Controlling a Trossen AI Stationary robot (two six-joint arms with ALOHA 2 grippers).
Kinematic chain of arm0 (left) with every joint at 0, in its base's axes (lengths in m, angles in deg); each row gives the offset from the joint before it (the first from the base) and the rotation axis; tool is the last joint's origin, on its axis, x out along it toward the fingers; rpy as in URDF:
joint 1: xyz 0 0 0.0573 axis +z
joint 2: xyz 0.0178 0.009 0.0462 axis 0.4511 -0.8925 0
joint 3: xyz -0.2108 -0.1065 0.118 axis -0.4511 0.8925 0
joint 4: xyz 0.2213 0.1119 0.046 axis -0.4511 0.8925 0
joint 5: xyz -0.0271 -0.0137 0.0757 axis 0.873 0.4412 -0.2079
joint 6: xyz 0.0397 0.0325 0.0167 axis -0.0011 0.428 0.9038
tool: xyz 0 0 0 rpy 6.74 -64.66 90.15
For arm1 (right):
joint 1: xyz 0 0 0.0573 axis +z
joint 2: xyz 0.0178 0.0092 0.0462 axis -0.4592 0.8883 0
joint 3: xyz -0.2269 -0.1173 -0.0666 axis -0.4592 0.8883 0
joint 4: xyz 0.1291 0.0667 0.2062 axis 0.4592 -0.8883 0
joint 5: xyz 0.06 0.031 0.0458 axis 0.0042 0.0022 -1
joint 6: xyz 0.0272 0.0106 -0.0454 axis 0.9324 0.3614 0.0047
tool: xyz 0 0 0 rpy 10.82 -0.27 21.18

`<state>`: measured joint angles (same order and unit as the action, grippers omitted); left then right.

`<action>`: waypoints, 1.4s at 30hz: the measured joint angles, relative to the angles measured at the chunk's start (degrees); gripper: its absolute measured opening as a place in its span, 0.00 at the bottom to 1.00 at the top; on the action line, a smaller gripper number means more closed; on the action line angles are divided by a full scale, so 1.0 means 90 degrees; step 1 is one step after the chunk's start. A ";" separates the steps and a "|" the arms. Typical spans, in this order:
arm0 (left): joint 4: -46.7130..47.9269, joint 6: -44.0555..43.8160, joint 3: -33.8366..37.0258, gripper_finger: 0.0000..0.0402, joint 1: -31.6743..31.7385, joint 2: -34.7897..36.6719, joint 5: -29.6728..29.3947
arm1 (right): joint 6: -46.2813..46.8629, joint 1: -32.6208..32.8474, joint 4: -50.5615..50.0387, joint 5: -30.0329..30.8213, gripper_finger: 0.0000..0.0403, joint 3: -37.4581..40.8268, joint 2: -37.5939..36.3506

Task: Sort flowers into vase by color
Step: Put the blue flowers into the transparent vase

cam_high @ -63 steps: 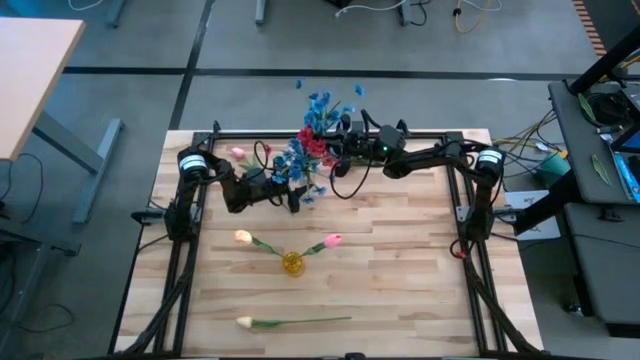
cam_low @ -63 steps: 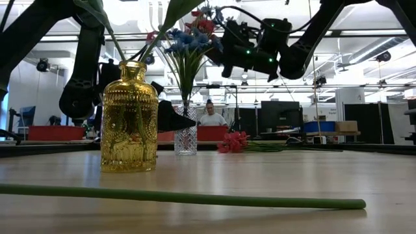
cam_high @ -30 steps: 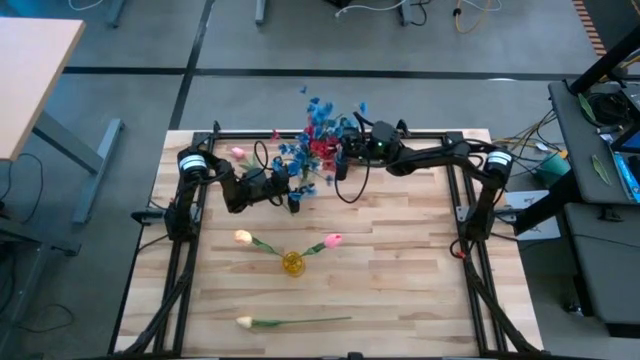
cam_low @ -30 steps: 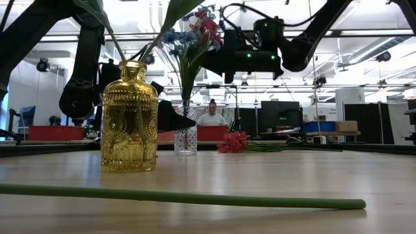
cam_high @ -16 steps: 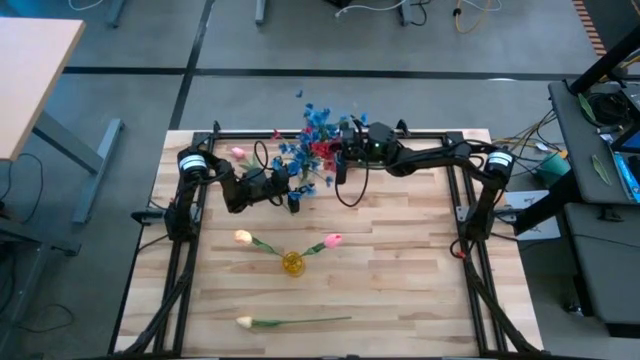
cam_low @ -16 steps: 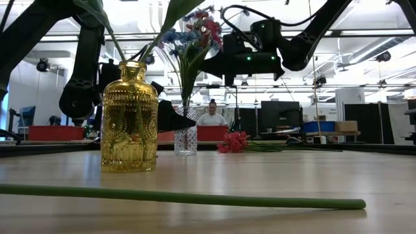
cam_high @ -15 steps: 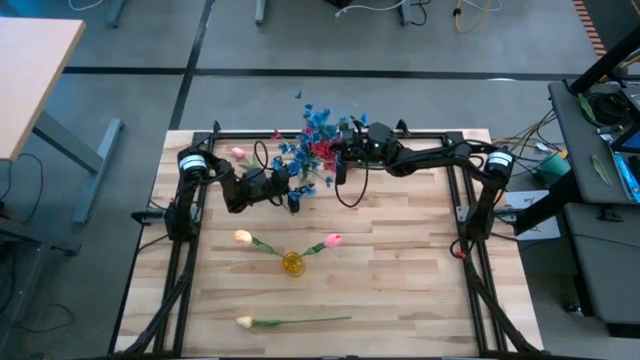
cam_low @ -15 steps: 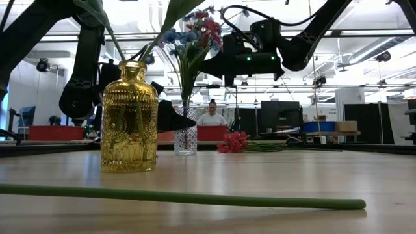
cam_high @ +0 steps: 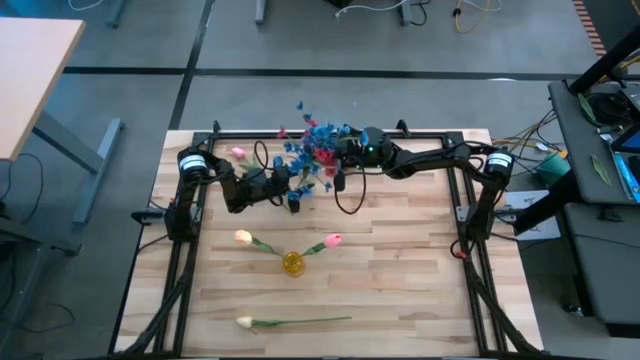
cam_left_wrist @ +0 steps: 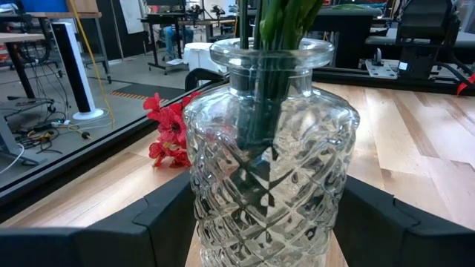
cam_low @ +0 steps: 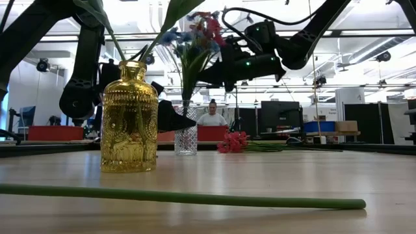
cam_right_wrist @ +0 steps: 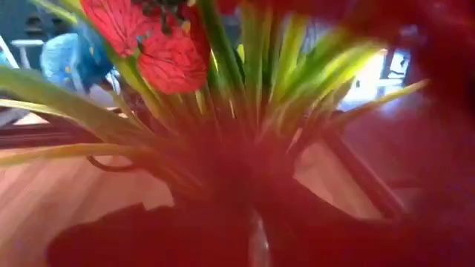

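Tech A: Report position and state of the left tool [cam_high: 291,197].

Tech B: Located at the far middle of the counter [cam_high: 400,280], reaching in from the left side. Clamped on the glass vase [cam_left_wrist: 271,148], with one finger [cam_left_wrist: 159,215] pressed to each side of the patterned wall. Standing upright, that vase, with green stems packed through its neck.

Tech A: Report the right tool [cam_high: 338,157].

Tech B: Raised above the counter, level with the bunch of blue and red blossoms [cam_low: 195,32] and just beside it on the right. Open or closed: closed, though the right wrist view gives only blurred red petals and green stems close to the lens.

Tech A: List the remaining flowers.

Tech B: Spreading above the glass vase, the blue and red bunch, with stems running down into it. Lying flat on the counter behind and to the right of that vase, a red cluster [cam_low: 233,142]. Resting near the far left corner, a pink tulip [cam_high: 238,153].

Tech A: And the near half?

Tech B: Standing at the centre, a gold vase [cam_low: 129,117], holding a cream tulip [cam_high: 243,237] leaning left and a pink-tipped tulip [cam_high: 333,240] leaning right. Lying at the near edge, well apart from both vases, a loose cream tulip [cam_high: 245,322], stem pointing right.
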<state>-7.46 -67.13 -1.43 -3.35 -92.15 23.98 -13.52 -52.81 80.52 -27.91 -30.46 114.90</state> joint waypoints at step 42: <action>-0.0001 -0.0002 0.0010 0.62 0.0000 -0.0001 0.0001 | -0.0330 0.0209 0.0091 0.0101 0.04 0.0015 0.0002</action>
<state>-7.47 -67.15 -1.34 -3.35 -92.16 23.99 -16.49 -50.93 81.33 -27.00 -30.33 114.92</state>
